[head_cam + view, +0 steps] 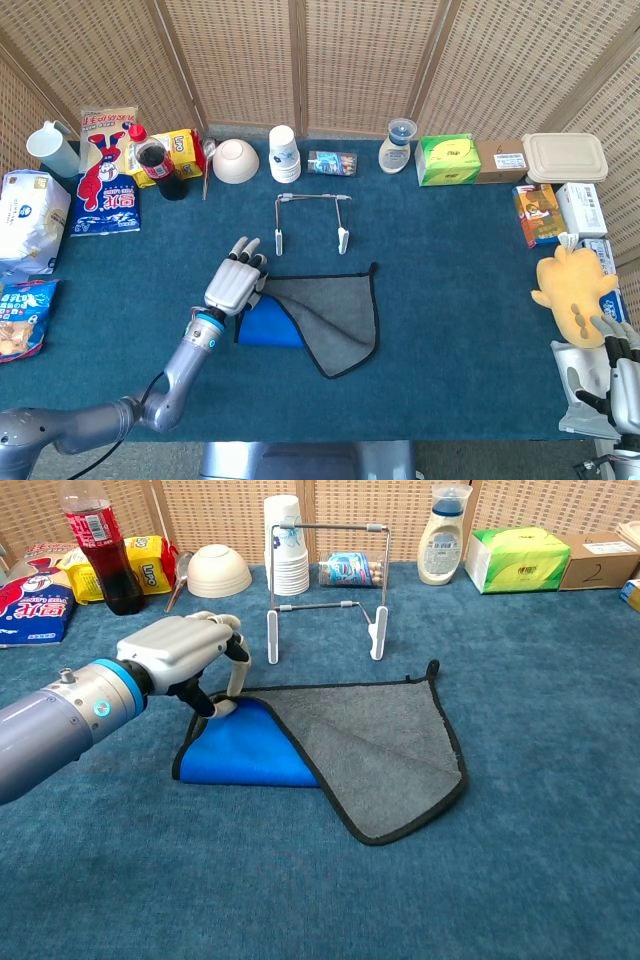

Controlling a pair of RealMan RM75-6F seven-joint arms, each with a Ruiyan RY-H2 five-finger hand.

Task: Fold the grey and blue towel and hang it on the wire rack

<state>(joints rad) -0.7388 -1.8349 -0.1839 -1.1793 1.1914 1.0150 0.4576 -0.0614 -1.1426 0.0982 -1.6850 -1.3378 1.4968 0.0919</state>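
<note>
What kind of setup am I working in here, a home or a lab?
Probably a staged test bench: a blue-carpeted table ringed by woven screens, with unrelated groceries lined along its edges, such as a cola bottle and tissue box.

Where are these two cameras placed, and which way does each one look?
Head view: sits high, looking steeply down on the whole table; shows the left arm and left hand, and the right hand at the lower right edge.
Chest view: sits low, looking forward across the table toward the screen; shows only the left arm and hand.
Both share the towel, the wire rack and the left hand.
</note>
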